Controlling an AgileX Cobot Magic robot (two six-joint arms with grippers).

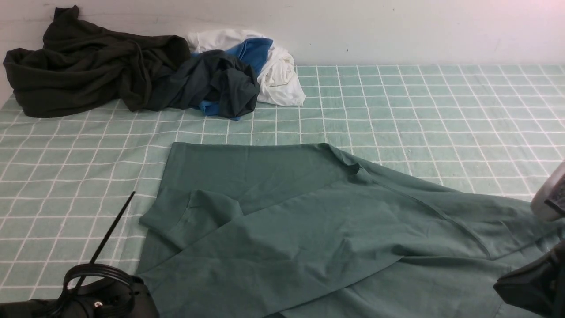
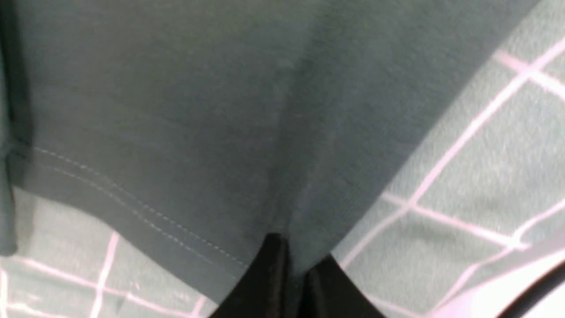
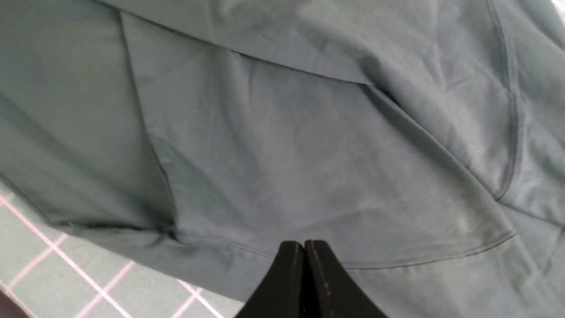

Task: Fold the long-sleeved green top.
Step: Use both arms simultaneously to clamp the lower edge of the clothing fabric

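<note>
Green long-sleeved top (image 1: 287, 221) lies spread on the checked tabletop (image 1: 441, 110), near edge, centre to right, w/ one cuffed sleeve folded across the body and the fabric on the robot's right drawn out toward the right arm (image 1: 534, 287). Front view gives the whole layout but no left fingertips: only the left arm (image 1: 106, 296) housing w/ a cable loop in the near left corner, and the right gripper's dark fingertips in the near right corner. Wrist views fill that in. The left gripper (image 2: 296, 276) has its jaws nearly together, w/ a narrow strip of the top's cloth caught btwn them, right by a stitched hem corner; a crease runs from the tips up the fabric. The right gripper (image 3: 304, 247) has jaws pressed flat together, no gap, tips over another hem line; no cloth is nipped there. Only the front view shows the clothes pile (image 1: 132, 75), dark, blue and white, at the far left by the wall, well apart from the top.
</note>
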